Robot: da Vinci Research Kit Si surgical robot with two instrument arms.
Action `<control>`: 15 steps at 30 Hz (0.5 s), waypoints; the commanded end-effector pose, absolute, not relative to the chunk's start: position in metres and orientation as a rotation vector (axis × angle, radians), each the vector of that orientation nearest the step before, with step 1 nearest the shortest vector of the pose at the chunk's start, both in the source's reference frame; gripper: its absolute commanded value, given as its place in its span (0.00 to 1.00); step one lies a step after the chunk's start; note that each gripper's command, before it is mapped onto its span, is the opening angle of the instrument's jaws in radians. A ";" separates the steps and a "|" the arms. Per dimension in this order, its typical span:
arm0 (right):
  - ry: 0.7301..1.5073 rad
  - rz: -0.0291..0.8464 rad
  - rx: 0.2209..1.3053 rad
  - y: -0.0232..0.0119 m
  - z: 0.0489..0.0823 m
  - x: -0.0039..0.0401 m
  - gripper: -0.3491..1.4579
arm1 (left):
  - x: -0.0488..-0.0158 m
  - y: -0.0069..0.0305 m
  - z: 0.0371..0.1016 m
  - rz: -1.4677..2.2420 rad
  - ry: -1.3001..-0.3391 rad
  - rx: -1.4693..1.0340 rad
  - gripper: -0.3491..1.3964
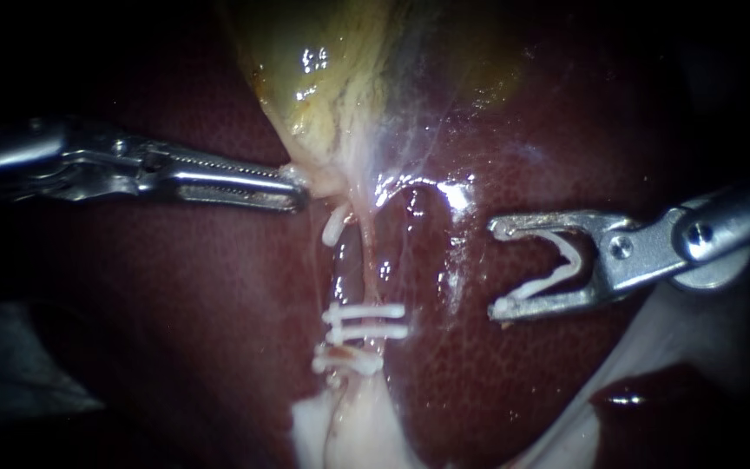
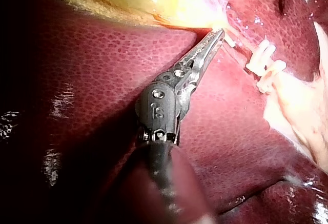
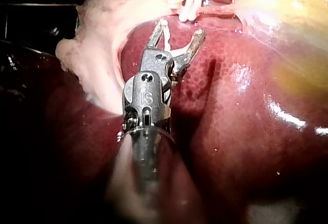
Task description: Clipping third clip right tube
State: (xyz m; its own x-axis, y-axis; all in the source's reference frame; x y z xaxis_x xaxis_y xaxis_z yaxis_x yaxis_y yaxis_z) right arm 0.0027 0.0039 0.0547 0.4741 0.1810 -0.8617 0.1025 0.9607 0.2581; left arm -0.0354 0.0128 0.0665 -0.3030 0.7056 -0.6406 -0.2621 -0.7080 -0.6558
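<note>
— Clip [image 1: 538, 285] first: how does it look to us?

— White, a V lying on its side, with its mouth turned toward the tube [image 1: 366, 260]. One leg lies along the lower jaw of our right instrument [image 1: 494, 269], and the other rises to meet the upper jaw. Those jaws stand wide apart and hold the clip between them, spread as wide as they are.

— And where is it?

— Over the liver [image 1: 175, 304], to the right of the tube in the endoscope view. It is clear of the tube, with bare liver between them.

— How does the tube look?

— Thin and pale pink. It runs from the gallbladder [image 1: 332, 78] down into pale fatty tissue [image 1: 349, 430]. The paired clips [image 1: 366, 332] cross it side by side. Just below them sits a lower clip [image 1: 347, 361], tilted and stained red. A small upper clip [image 1: 336, 224] lies near the tip of our left instrument [image 1: 299, 193]. We cannot tell whether one strand or two run there, so we do not call it left or right.

— What about the left instrument's jaws?

— They lie together, closed on the pale lower edge of the gallbladder.
</note>
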 end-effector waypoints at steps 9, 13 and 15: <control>1.079 0.051 0.291 0.0041 0.0548 0.0029 0.47 | -0.0316 0.0146 0.0619 2.023 -0.588 -1.328 0.00; 1.085 0.053 0.309 0.0045 0.0551 0.0038 0.47 | -0.0313 0.0146 0.0613 2.014 -0.590 -1.325 0.00; 1.086 0.076 0.336 0.0046 0.0554 0.0045 0.47 | -0.0314 0.0145 0.0613 2.014 -0.589 -1.325 0.00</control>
State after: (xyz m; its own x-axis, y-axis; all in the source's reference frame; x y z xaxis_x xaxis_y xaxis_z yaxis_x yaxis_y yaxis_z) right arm 0.0049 0.0046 0.0555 0.4703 0.2343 -0.8508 0.1003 0.9437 0.3153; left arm -0.0314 0.0145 0.0613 -0.2803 0.7247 -0.6295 -0.2717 -0.6889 -0.6720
